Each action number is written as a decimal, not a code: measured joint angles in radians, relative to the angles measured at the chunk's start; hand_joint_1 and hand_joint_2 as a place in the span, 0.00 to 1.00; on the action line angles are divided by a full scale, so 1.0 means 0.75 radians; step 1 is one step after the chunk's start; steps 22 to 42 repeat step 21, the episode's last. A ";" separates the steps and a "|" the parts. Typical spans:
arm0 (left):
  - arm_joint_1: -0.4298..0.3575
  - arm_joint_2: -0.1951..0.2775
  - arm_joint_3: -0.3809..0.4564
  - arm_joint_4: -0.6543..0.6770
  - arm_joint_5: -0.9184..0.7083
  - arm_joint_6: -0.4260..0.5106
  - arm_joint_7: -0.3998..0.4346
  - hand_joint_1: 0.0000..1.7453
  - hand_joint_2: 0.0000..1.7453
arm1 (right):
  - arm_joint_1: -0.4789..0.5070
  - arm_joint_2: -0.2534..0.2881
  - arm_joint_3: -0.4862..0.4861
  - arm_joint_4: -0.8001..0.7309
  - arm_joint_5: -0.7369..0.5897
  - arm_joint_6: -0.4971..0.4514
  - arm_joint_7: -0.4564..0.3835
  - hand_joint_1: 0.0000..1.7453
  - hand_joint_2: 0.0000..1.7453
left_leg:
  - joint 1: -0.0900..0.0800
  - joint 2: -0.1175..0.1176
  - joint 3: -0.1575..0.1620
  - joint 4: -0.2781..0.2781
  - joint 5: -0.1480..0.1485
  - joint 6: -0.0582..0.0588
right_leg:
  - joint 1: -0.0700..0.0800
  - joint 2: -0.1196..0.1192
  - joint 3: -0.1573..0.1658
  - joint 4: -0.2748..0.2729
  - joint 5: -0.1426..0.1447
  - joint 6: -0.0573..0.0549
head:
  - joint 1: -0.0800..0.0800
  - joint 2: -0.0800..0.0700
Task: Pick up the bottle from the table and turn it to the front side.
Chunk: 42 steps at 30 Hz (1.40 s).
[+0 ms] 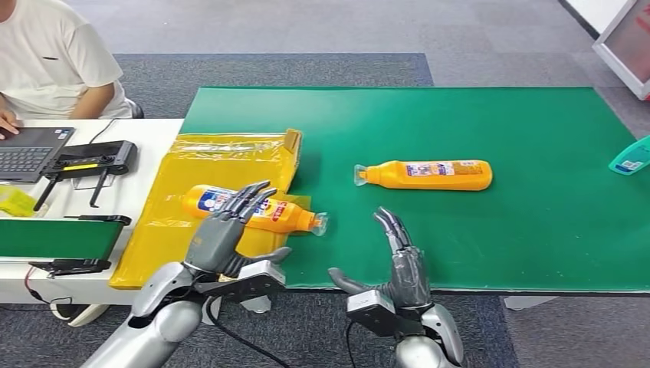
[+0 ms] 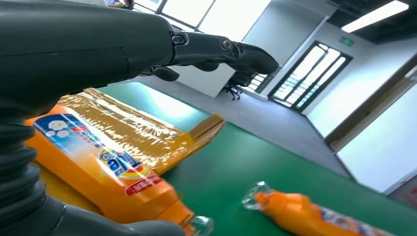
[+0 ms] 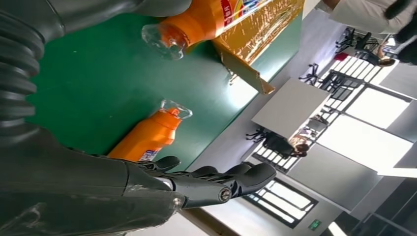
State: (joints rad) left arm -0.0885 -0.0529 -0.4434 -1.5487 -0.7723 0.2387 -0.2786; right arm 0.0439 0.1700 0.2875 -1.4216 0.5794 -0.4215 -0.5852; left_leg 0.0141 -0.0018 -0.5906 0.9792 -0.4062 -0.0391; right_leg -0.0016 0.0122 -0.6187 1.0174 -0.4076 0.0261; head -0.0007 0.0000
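Observation:
Two orange bottles lie on their sides. The near bottle (image 1: 264,213) (image 2: 103,172) (image 3: 211,19) rests on a yellow plastic-wrapped box (image 1: 211,192), its clear cap pointing right and its blue and red label up. My left hand (image 1: 226,230) (image 2: 98,49) hovers open right over this bottle, fingers spread above it and thumb below. The far bottle (image 1: 429,175) (image 2: 300,214) (image 3: 147,137) lies on the green mat (image 1: 490,222), cap pointing left. My right hand (image 1: 398,257) (image 3: 147,187) is open near the mat's front edge, holding nothing.
A person in a white shirt (image 1: 54,61) sits at the back left with a laptop (image 1: 27,153). A black controller (image 1: 96,161) lies on the white table. A teal object (image 1: 630,157) pokes in at the right edge of the mat.

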 joint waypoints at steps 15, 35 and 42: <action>0.476 -0.107 0.121 -0.415 0.527 0.042 -0.084 0.00 1.00 | 0.124 -0.003 -0.103 -0.153 -0.121 0.145 0.171 0.00 1.00 | 0.000 0.000 -0.002 0.000 -0.003 0.001 | 0.000 0.000 -0.001 -0.001 -0.002 0.002 | 0.000 0.000; 0.555 -0.178 0.254 -0.392 0.688 -0.114 -0.143 0.00 1.00 | 0.153 -0.004 -0.119 -0.172 -0.094 0.159 0.197 0.00 1.00 | 0.000 0.000 -0.002 0.000 -0.003 0.001 | 0.000 0.000 -0.001 -0.001 -0.002 0.002 | 0.000 0.000; 0.555 -0.178 0.254 -0.392 0.688 -0.114 -0.143 0.00 1.00 | 0.153 -0.004 -0.119 -0.172 -0.094 0.159 0.197 0.00 1.00 | 0.000 0.000 -0.002 0.000 -0.003 0.001 | 0.000 0.000 -0.001 -0.001 -0.002 0.002 | 0.000 0.000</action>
